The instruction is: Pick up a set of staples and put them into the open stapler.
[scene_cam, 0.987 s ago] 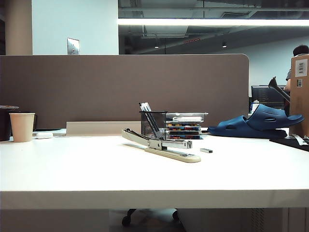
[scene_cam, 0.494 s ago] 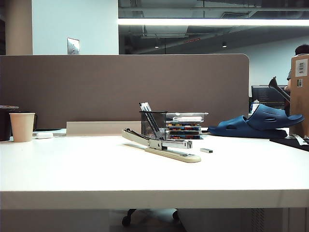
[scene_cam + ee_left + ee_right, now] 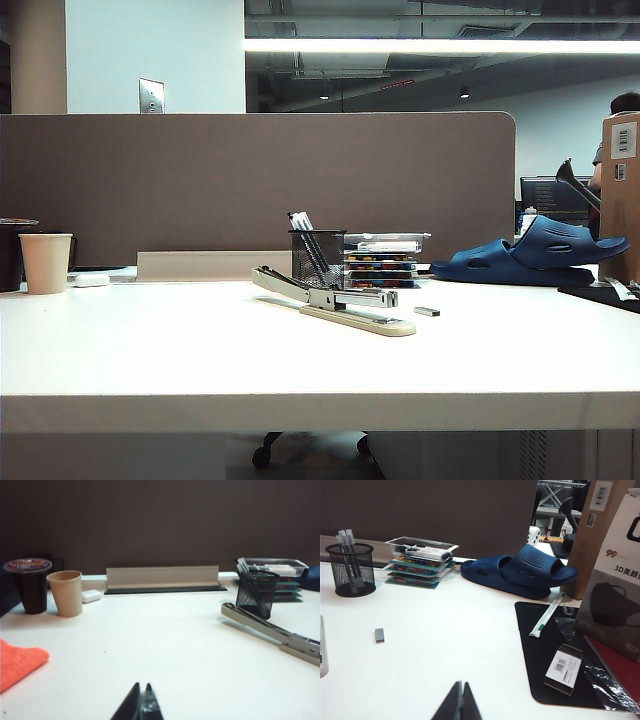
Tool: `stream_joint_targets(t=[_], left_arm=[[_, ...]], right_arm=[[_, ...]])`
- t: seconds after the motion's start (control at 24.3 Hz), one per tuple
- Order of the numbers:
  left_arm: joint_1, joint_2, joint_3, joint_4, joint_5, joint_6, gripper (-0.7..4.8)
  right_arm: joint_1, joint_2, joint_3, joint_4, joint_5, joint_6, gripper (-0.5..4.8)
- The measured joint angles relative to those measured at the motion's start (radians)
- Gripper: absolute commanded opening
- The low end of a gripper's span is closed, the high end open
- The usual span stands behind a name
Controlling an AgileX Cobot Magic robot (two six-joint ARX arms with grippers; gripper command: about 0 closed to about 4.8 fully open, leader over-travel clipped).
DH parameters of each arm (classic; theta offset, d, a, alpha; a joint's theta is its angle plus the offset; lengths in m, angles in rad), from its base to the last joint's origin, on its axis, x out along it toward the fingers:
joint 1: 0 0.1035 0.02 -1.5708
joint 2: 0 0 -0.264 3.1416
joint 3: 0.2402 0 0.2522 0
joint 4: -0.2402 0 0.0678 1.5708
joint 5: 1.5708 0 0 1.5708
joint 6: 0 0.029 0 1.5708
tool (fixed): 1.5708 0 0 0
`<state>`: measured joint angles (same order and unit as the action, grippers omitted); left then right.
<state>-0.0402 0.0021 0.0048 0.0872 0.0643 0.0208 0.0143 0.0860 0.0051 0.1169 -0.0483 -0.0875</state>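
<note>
Nearest, the left gripper (image 3: 141, 705) and right gripper (image 3: 461, 702) hang low over the white bench (image 3: 150, 350), jaws pressed together, holding nothing. Farther on, the open stapler (image 3: 335, 300) lies mid-bench, the set of staples (image 3: 427, 311) just beside it, a black mesh pen cup (image 3: 318, 257) behind.

White desk (image 3: 150, 350): black mesh pen cup (image 3: 353, 569) beside stacked trays (image 3: 417, 565); blue slippers (image 3: 520, 572); black mat (image 3: 547, 645); paper cup (image 3: 65, 593) next to dark lidded cup (image 3: 29, 584); orange cloth (image 3: 17, 661).
</note>
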Motion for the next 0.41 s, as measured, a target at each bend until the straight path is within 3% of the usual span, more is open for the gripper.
stream_joint_targets(t=[0.41], left_arm=[[0.0, 0.0, 0.0, -0.017, 0.0, 0.0, -0.05]], right_arm=[[0.0, 0.0, 0.0, -0.002, 0.0, 0.0, -0.09]])
